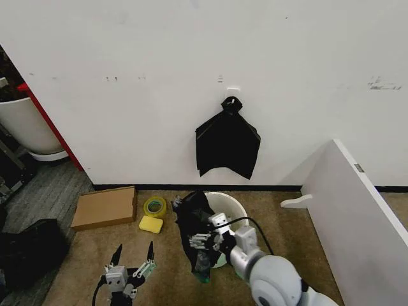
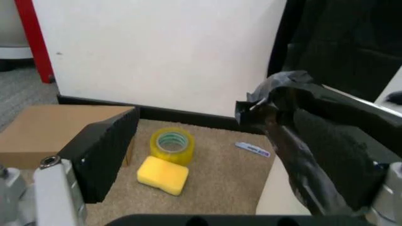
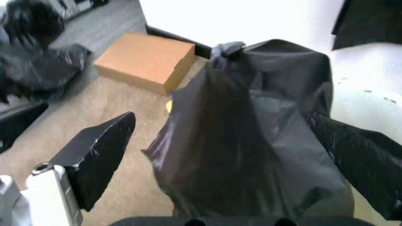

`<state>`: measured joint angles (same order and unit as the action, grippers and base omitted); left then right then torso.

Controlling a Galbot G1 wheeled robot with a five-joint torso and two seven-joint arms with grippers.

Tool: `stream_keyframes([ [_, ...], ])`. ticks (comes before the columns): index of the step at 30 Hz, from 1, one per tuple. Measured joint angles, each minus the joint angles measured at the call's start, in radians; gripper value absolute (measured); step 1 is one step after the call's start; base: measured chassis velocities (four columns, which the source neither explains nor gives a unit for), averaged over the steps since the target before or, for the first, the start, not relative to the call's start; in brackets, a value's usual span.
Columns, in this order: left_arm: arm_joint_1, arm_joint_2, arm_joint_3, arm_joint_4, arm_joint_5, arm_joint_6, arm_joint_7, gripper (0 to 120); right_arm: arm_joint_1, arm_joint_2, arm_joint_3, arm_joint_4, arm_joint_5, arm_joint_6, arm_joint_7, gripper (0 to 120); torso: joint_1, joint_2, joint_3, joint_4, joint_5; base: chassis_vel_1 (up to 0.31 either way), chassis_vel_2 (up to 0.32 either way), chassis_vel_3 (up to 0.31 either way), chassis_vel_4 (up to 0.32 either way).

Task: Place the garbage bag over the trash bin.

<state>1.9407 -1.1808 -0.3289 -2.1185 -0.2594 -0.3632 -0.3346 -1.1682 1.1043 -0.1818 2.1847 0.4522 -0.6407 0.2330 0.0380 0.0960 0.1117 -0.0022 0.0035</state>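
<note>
Garbage bag [image 1: 193, 229] draped in a crumpled black heap over the near-left rim of the trash bin [image 1: 233, 207], hanging down the bin's outer wall toward the carpet; most of the bin's mouth uncovered, cream-white interior showing to the right of the bag; bin standing on the tan carpet [image 1: 166, 268] close to the white wall [image 1: 191, 76].

Right gripper [image 1: 205, 241] at the bag's near side, fingers spread wide, the plastic bulging between them in the right wrist view [image 3: 251, 155], not pinched shut on it; contact with the bag impossible to confirm.

Left gripper [image 1: 132, 259] well above the carpet, well apart from the bin on its left, fingers open with nothing between them; in the left wrist view, bag [image 2: 320, 146] off to one side.

Also on the carpet: yellow sponge [image 1: 151, 224] touching or just beside a roll of yellow tape [image 1: 155, 206]; flat cardboard box [image 1: 105, 207] farther left; black bundle [image 1: 227, 143] hanging from a wall hook above the bin; white panel [image 1: 357, 210] leaning at the right.
</note>
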Motion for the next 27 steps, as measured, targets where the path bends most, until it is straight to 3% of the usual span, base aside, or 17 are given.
stream_keyframes([
  [6, 0.003, -0.009, 0.013, 0.002, 0.008, -0.001, 0.0, 97, 0.007, -0.002, -0.054, -0.042, -0.088, 0.005, -0.023, 93, 0.0, 0.0, 0.0, -0.0001, 0.0, 0.0, 0.0, 0.0, 0.0],
  [9, 0.014, -0.017, 0.015, 0.005, 0.008, -0.006, 0.0, 97, 0.021, 0.014, -0.077, -0.08, -0.138, 0.028, -0.026, 74, 0.0, 0.0, 0.0, 0.0, 0.0001, 0.0, 0.0, 0.0, 0.0],
  [12, 0.018, -0.018, 0.015, 0.005, 0.008, -0.008, 0.001, 97, 0.029, 0.018, -0.079, -0.085, -0.143, 0.041, -0.025, 68, 0.0, 0.0, 0.0, 0.0, 0.0001, 0.0, 0.0, 0.0, 0.0],
  [27, 0.013, -0.006, 0.037, -0.002, 0.008, 0.0, 0.006, 97, 0.035, 0.023, -0.073, -0.108, -0.165, 0.083, -0.014, 12, 0.0, 0.0, 0.0, 0.0, 0.0001, 0.0, 0.0, 0.0, 0.0],
])
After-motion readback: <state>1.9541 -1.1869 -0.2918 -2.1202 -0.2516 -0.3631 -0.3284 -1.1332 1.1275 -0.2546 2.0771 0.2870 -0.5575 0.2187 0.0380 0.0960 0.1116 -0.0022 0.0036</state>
